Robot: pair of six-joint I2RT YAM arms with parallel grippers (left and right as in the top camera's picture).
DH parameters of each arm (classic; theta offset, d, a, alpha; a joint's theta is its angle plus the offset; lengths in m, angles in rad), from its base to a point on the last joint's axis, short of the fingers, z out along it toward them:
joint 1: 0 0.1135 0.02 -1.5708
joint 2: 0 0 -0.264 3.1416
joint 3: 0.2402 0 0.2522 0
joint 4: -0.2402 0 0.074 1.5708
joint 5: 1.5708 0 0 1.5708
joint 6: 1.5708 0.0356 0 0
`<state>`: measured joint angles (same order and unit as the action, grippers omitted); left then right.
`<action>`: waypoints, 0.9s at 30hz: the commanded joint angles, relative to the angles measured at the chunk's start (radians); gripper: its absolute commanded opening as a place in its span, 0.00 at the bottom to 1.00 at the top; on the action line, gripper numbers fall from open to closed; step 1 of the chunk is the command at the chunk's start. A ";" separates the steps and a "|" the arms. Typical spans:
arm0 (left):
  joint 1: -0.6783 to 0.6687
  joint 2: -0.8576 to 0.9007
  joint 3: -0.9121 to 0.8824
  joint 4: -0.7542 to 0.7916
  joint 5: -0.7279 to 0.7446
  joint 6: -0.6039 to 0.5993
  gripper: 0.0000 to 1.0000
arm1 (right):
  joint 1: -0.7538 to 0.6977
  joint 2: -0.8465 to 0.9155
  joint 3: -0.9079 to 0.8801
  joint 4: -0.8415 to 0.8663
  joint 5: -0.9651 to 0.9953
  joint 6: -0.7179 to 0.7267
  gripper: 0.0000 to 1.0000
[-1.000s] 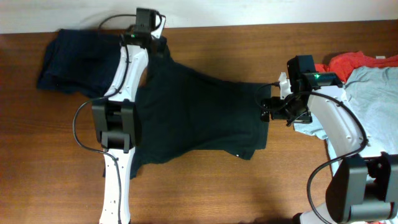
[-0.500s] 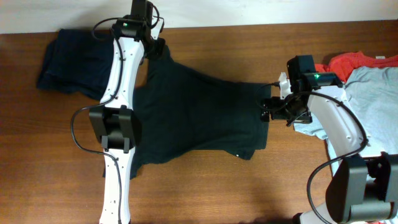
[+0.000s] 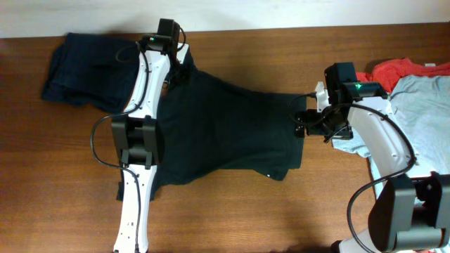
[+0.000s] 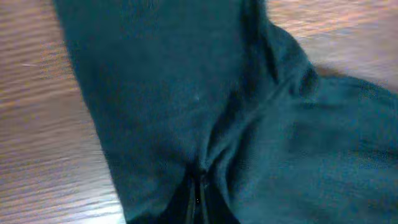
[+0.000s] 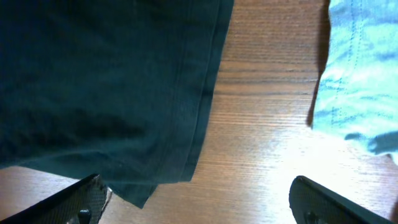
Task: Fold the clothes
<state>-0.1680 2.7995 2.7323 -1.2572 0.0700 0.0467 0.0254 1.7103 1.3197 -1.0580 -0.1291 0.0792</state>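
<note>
Black T-shirt [image 3: 225, 130]: spread unfolded across the middle of the table [image 3: 281, 218], with the hem toward 3 o'clock and the collar end toward 10 o'clock
Left gripper [image 4: 200, 188]: closed tight on a pinched ridge of the black cloth at the shirt's 11 o'clock corner, beside the sleeve
Right gripper [image 5: 196, 190]: spread to its widest and holding nothing, poised over the hem at the shirt's 3 o'clock edge; bare wood is seen between its fingers
Other clothes: a dark navy shirt [image 3: 88, 67] is laid at 10 o'clock on the table; a light blue-grey shirt [image 3: 422, 119] and a red-orange shirt [image 3: 401, 70] are heaped at 2 to 3 o'clock
Step in hand (judged): the sleeve side is gripped for a first fold across the body
Technique (advised): the pinched corner is best raised just clear of the wood and carried toward 4 o'clock, so that the crease is kept straight; the hem is best held down so that the body is not dragged
Risk (judged): a narrow pinch of soft cloth may be lost under tension
</note>
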 commanded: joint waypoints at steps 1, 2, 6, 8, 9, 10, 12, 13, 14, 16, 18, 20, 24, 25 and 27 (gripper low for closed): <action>-0.034 0.025 -0.003 -0.003 0.122 -0.009 0.01 | -0.006 -0.002 -0.004 0.000 0.009 0.008 0.99; -0.043 0.025 -0.003 -0.001 0.141 -0.009 0.01 | -0.006 -0.002 -0.004 0.000 0.009 0.008 0.99; -0.077 0.025 -0.003 0.000 0.151 -0.009 0.01 | -0.006 -0.002 -0.004 0.000 0.009 0.008 0.99; -0.088 0.025 -0.003 0.006 0.146 -0.009 0.01 | -0.006 -0.002 -0.004 0.000 0.009 0.008 0.99; -0.093 0.025 -0.003 0.011 0.137 -0.009 0.01 | -0.006 -0.002 -0.004 0.000 0.009 0.008 0.99; -0.096 0.025 -0.003 0.018 0.120 -0.009 0.01 | -0.006 -0.002 -0.004 0.000 0.009 0.008 0.98; -0.100 0.025 -0.003 0.028 0.078 -0.009 0.00 | -0.006 -0.002 -0.004 0.000 0.009 0.008 0.98; -0.101 0.025 -0.003 0.032 0.054 -0.009 0.01 | -0.006 -0.002 -0.004 0.000 0.009 0.008 0.99; -0.101 0.025 -0.003 0.035 0.032 -0.009 0.01 | -0.006 -0.002 -0.004 0.000 0.009 0.008 0.99; -0.101 0.025 -0.003 0.041 -0.035 -0.010 0.01 | -0.006 -0.002 -0.004 0.000 0.009 0.008 0.99; -0.098 0.025 -0.003 0.047 -0.123 -0.009 0.01 | -0.006 -0.002 -0.004 0.000 0.009 0.008 0.99; -0.095 0.025 -0.003 0.060 -0.197 -0.009 0.01 | -0.006 -0.002 -0.004 0.000 0.009 0.008 0.98; -0.076 0.026 -0.003 0.106 -0.220 -0.002 0.02 | -0.006 -0.002 -0.004 0.000 0.009 0.008 0.98; -0.070 0.026 -0.003 0.121 -0.220 -0.002 0.02 | -0.006 -0.002 -0.004 0.000 0.009 0.008 0.99; -0.058 0.026 -0.003 0.155 -0.220 -0.002 0.02 | -0.006 -0.002 -0.004 0.000 0.009 0.008 0.99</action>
<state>-0.2489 2.7998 2.7319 -1.1275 -0.1001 0.0437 0.0254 1.7103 1.3197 -1.0580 -0.1287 0.0788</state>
